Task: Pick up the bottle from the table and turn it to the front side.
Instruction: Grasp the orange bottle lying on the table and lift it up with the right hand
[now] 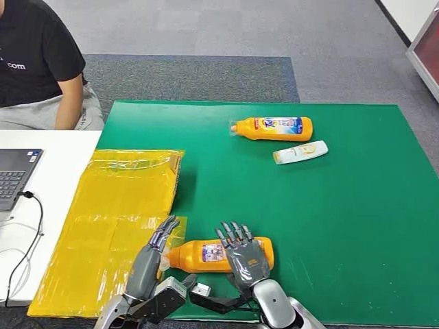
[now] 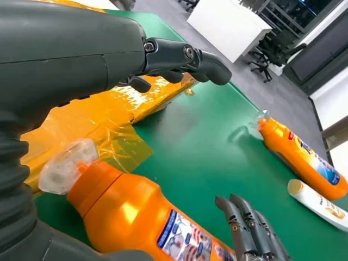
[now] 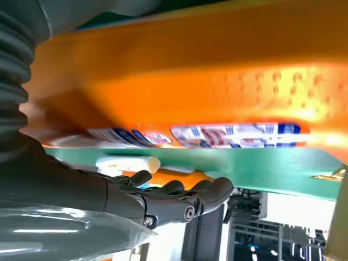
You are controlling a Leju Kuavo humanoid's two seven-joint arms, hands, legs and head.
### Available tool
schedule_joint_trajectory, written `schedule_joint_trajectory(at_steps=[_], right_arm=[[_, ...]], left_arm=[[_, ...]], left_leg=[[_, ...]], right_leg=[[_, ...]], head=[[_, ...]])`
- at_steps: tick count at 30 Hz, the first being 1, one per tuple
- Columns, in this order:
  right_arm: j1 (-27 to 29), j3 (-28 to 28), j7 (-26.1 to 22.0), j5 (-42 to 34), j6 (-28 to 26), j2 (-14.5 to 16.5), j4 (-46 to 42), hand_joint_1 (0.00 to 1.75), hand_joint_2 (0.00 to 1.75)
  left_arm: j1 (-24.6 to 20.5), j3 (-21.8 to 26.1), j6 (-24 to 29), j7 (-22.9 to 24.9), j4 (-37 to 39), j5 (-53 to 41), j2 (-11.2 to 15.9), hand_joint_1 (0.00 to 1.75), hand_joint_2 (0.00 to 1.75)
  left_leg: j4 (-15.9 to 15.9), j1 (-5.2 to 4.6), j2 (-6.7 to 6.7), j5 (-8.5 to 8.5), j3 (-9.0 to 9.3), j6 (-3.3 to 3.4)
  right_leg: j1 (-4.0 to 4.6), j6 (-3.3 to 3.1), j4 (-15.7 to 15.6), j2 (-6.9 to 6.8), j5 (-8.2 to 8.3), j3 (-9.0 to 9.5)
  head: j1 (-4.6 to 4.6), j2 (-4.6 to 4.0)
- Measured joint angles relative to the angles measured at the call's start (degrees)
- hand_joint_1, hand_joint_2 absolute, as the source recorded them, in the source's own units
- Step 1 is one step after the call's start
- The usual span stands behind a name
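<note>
Your robot's right hand lay over the near orange bottle, fingers stretched out flat across its body and not visibly wrapped round it. You could tell from the right wrist view that no grip had formed. The left hand hovered just beside the bottle's clear cap end, fingers extended and apart, holding nothing.

The bottle lay on its side at the near edge of the green mat, cap pointing left toward the yellow plastic sheet, label partly showing between the two hands.

Progress, as you'd judge it: early. The bottle was still on the mat, not yet picked up, let alone turned; closing a hold, lifting and rotating to the front side were all left to do (the rounded, glossy body could roll under a flat palm).

Far across the mat lay a second orange bottle w/ a white tube just near of it, well apart from both hands. A person in a black shirt sat at far left, by a laptop on the white table.
</note>
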Motion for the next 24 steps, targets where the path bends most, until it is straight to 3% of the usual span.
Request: schedule_joint_trajectory(at_steps=[8, 9, 12, 13, 15, 24], right_arm=[[-2.7, 0.0, 1.6, 1.1, 3.6, 0.6, 2.5, 0.0, 1.75], [-3.1, 0.0, 1.8, 1.1, 4.2, 0.8, 2.9, 0.13, 1.75], [-4.0, 0.0, 2.4, 1.0, 6.0, 1.3, 4.3, 1.36, 1.75], [-4.3, 0.0, 2.5, 0.9, 6.6, 1.4, 4.9, 1.67, 1.75], [-5.0, 0.0, 2.7, 0.7, 7.6, 1.5, 6.3, 1.75, 1.75], [-8.3, 0.0, 2.7, -1.0, 10.4, 2.1, 10.0, 1.75, 1.75]], left_arm=[[0.2, 0.3, 0.6, 0.0, -0.2, 0.0, -0.2, 0.0, 1.75], [0.3, 0.4, 0.6, 0.0, -0.2, -0.1, -0.2, 0.0, 1.75], [0.4, 0.7, 0.7, 0.0, -0.2, 0.0, -0.4, 0.0, 1.75], [0.4, 0.7, 0.7, 0.0, -0.2, 0.0, -0.4, 0.0, 1.75], [0.4, 0.8, 0.7, 0.0, -0.2, 0.1, -0.4, 0.0, 1.75], [0.3, 0.8, 0.6, 0.2, -0.2, 0.3, -0.5, 0.0, 1.75]], left_leg=[[0.0, 0.0, 0.0, -0.1, 0.14, -0.05], [0.0, 0.0, 0.01, -0.21, 0.21, -0.02], [0.0, 0.01, 0.03, -0.68, 0.61, -0.07], [-0.1, 0.01, 0.04, -0.74, 0.73, -0.12], [-0.1, 0.01, 0.03, -0.71, 0.88, -0.08], [0.0, -0.02, 0.01, -0.3, 1.31, 0.17]], right_leg=[[0.01, -0.05, 0.0, 0.01, -0.05, 0.05], [0.02, -0.11, 0.0, 0.02, -0.13, 0.06], [0.04, -0.27, -0.1, 0.04, -0.53, 0.27], [0.05, -0.27, -0.1, 0.04, -0.6, 0.38], [0.04, -0.26, -0.1, 0.04, -0.6, 0.53], [0.01, -0.02, -0.1, 0.03, -0.37, 0.95]], head=[[0.0, 0.0], [0.0, 0.0], [0.01, 0.0], [0.0, 0.0], [0.0, 0.0], [0.01, 0.0]])
